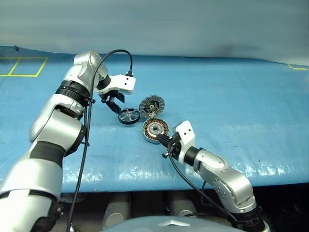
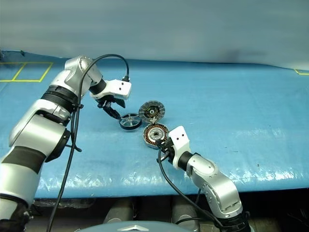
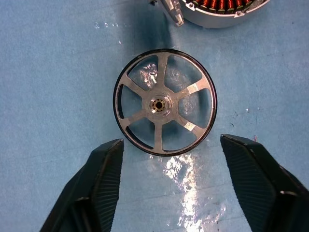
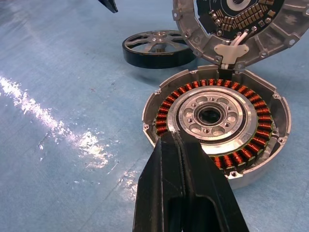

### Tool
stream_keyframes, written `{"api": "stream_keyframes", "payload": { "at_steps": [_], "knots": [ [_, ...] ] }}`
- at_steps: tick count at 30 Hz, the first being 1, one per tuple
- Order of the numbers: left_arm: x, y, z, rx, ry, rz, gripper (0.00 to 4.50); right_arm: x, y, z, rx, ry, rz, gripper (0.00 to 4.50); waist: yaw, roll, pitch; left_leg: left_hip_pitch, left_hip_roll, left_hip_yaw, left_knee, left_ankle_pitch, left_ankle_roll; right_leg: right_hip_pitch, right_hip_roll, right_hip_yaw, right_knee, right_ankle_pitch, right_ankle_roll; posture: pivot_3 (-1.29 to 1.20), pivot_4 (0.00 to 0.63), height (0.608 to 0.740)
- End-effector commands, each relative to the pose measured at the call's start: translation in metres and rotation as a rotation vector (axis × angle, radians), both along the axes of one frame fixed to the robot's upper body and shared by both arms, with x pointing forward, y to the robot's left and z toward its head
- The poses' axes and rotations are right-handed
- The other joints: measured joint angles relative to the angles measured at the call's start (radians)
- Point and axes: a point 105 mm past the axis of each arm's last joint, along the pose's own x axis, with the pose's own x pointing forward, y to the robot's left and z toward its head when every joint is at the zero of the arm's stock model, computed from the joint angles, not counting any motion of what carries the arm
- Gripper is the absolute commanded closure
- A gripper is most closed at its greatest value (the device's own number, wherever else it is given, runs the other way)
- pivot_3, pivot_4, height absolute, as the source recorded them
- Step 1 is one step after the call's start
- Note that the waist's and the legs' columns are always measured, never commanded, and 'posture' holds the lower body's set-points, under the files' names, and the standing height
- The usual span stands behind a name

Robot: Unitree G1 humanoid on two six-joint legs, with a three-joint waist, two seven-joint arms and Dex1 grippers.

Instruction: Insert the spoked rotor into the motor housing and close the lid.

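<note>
The spoked rotor (image 3: 165, 102), a black-rimmed ring with silver spokes, lies flat on the blue cover left of the motor housing (image 1: 155, 130). My left gripper (image 3: 169, 164) points down just short of the rotor. It is open, with the fingers (image 3: 104, 179) apart and nothing between them. The housing shows copper windings around a silver centre (image 4: 217, 121). Its hinged lid (image 4: 236, 24) stands open and tilted back on the far side, ribbed face showing. My right gripper (image 4: 181, 140) is shut and empty, with its tips at the housing's near rim.
The blue sheet covers the whole table (image 1: 231, 96), and its front edge runs near my arms. Yellow tape lines (image 1: 24, 67) mark the far left corner. A black cable (image 1: 87, 135) hangs along my left arm.
</note>
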Motion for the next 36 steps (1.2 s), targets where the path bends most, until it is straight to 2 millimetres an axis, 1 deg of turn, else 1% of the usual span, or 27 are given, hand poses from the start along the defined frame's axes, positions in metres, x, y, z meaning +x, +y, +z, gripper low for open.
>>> {"api": "stream_keyframes", "payload": {
  "at_steps": [1,5,11,14,21,29,36],
  "knots": [
    [0.004,-0.002,0.008,0.027,-0.035,-0.002,1.84,-0.002,0.001,0.012,0.023,-0.035,0.007,4.5,0.0,0.0,0.0,0.0,0.0,0.0,0.0,0.0,0.0,0.0,0.0,0.0,0.0,0.0,0.0,0.0,0.15,0.74],
    [0.005,-0.006,0.005,0.029,-0.025,0.009,1.84,-0.002,0.0,0.011,0.021,-0.033,0.002,4.5,0.001,0.0,0.0,0.0,0.0,0.0,0.001,0.0,0.0,0.0,0.0,0.0,0.001,0.0,0.0,0.0,0.15,0.74],
    [0.004,-0.016,-0.005,0.026,-0.005,0.014,1.84,-0.002,0.001,0.01,0.023,-0.032,-0.004,4.5,0.003,0.0,0.0,0.0,0.0,0.0,0.002,0.0,0.0,0.0,0.0,0.0,0.001,0.0,0.0,0.0,0.15,0.74],
    [0.003,-0.016,-0.012,0.048,-0.001,0.012,1.84,-0.002,0.001,0.01,0.026,-0.031,-0.009,4.5,0.002,0.0,0.0,0.0,0.0,0.0,0.002,0.0,0.0,0.0,0.0,0.0,0.002,0.0,0.0,0.0,0.15,0.74],
    [0.006,-0.014,-0.021,0.091,-0.01,0.032,1.84,-0.002,0.001,0.009,0.03,-0.026,-0.022,4.5,0.002,0.0,0.0,0.0,0.0,0.0,0.002,0.0,0.0,0.0,0.0,0.0,0.002,0.0,0.0,0.0,0.15,0.74],
    [0.007,-0.021,-0.029,0.073,-0.02,0.036,1.84,-0.001,0.002,0.01,0.041,-0.029,-0.032,4.5,0.004,0.0,0.0,0.0,0.0,0.0,0.003,0.0,0.0,0.001,0.0,0.0,0.003,0.0,0.0,0.0,0.15,0.74],
    [0.01,-0.021,-0.034,0.08,-0.044,0.053,1.84,-0.001,0.002,0.01,0.044,-0.03,-0.04,4.5,0.002,0.0,0.0,0.0,0.0,-0.001,0.003,0.0,0.0,0.0,0.0,0.0,0.003,0.0,0.0,0.0,0.15,0.74]
  ]
}}
